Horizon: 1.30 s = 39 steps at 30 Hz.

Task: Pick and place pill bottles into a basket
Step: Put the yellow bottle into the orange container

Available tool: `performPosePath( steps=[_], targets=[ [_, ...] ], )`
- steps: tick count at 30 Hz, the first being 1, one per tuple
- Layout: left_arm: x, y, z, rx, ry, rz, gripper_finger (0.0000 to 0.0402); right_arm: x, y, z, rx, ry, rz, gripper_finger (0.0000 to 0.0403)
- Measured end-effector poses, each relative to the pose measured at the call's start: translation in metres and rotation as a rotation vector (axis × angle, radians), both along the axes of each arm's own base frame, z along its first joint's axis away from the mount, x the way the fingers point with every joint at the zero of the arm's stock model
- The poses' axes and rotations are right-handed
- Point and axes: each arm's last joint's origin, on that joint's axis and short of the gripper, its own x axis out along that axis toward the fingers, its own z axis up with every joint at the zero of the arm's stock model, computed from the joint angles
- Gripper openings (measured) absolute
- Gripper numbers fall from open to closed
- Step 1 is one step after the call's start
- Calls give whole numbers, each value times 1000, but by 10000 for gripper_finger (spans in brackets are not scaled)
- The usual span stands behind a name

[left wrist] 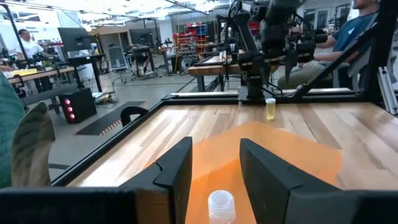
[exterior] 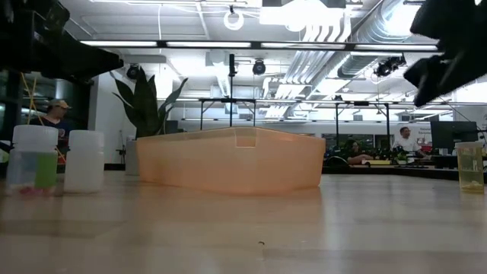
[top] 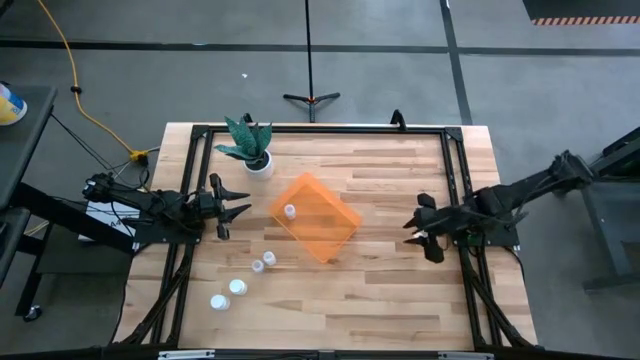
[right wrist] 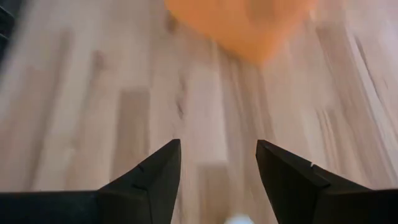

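Observation:
The orange basket (top: 318,222) sits at the table's middle, with one white-capped pill bottle (top: 290,211) standing in its left part. Several more bottles (top: 257,266) stand in a slanting row on the table near its left front; two of them show in the low view (exterior: 34,158). My left gripper (top: 236,211) hovers open just left of the basket, its fingers (left wrist: 216,146) pointing at the bottle inside (left wrist: 221,206). My right gripper (top: 420,232) hangs open right of the basket, above the table (right wrist: 217,146). A small yellowish bottle (left wrist: 270,108) stands on the table under it.
A white pot with a green plant (top: 252,150) stands behind the basket at the far left. Black frame rails (top: 320,130) run along the table's far, left and right sides. Bare wood lies between the basket and the right gripper. People sit in the room beyond.

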Motion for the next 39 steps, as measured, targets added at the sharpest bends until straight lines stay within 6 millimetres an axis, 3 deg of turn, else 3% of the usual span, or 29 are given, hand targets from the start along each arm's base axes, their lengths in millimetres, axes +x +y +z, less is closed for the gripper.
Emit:
performPosePath(
  steps=[15,39],
  targets=[
    [0,0,0,-3,-1,-1,170,0,8,-17,-38,366,-75,200],
    [0,0,0,-6,-2,-1,170,9,11,-38,-128,446,-114,200]
  ],
)
